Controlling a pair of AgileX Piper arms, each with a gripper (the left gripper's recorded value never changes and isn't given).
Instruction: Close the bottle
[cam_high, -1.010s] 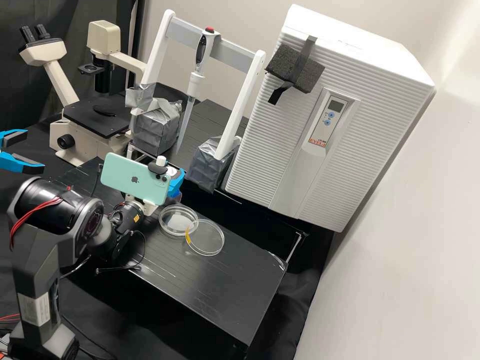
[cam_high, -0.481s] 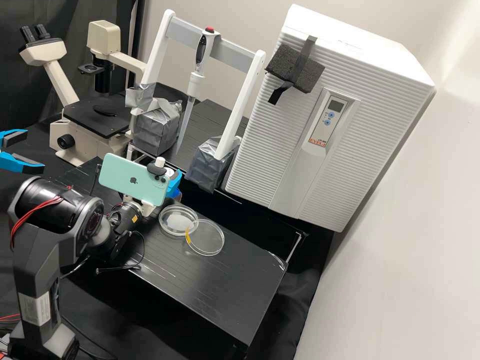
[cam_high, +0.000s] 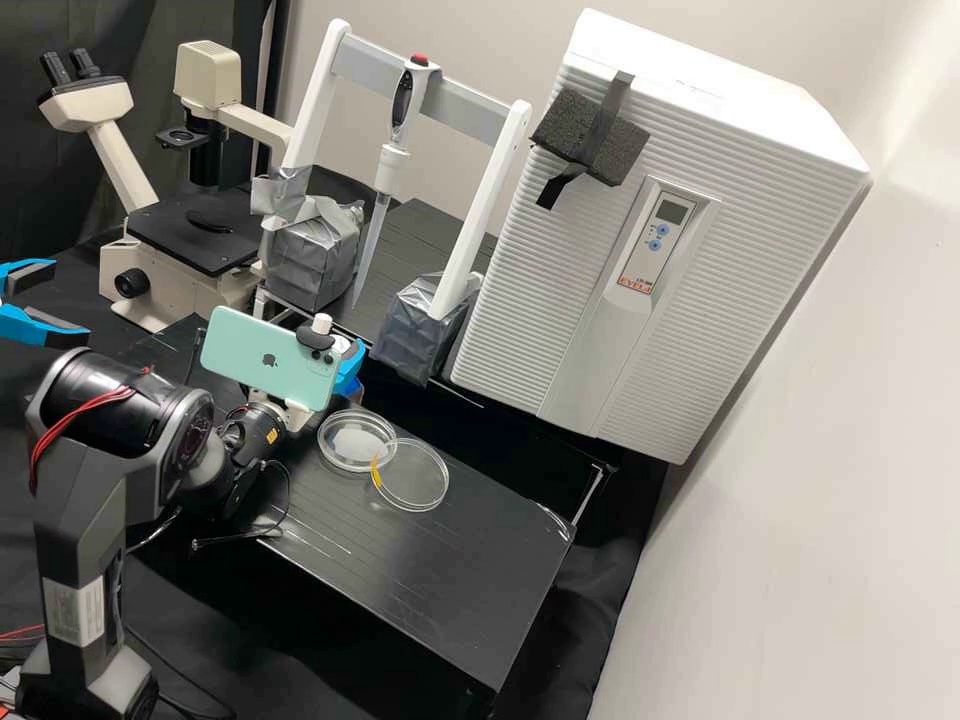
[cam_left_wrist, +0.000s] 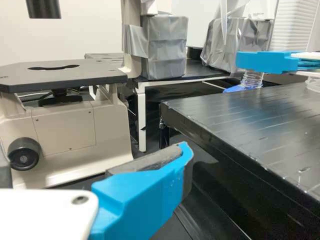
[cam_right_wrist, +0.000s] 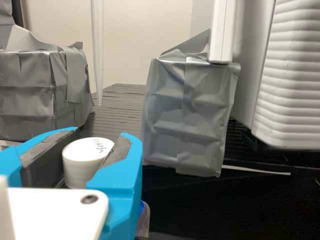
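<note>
right wrist view — white cap (cam_right_wrist: 89, 159) snug between right fingers (cam_right_wrist: 122, 165), over bottle (cam_left_wrist: 252, 79); left fingers (cam_high: 40, 325) wide apart

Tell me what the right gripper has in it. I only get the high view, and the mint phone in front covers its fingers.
Observer: The right gripper is shut on a white cap, clamped from both sides.
Operator: Find the bottle for me.
Observer: The left wrist view has a clear bottle standing directly under that gripper, on the bench.
Operator: Say whether the cap is seated.
Observer: Contact is hidden by the gripper, but the bottle's ridged neck shows bare just beneath it.
</note>
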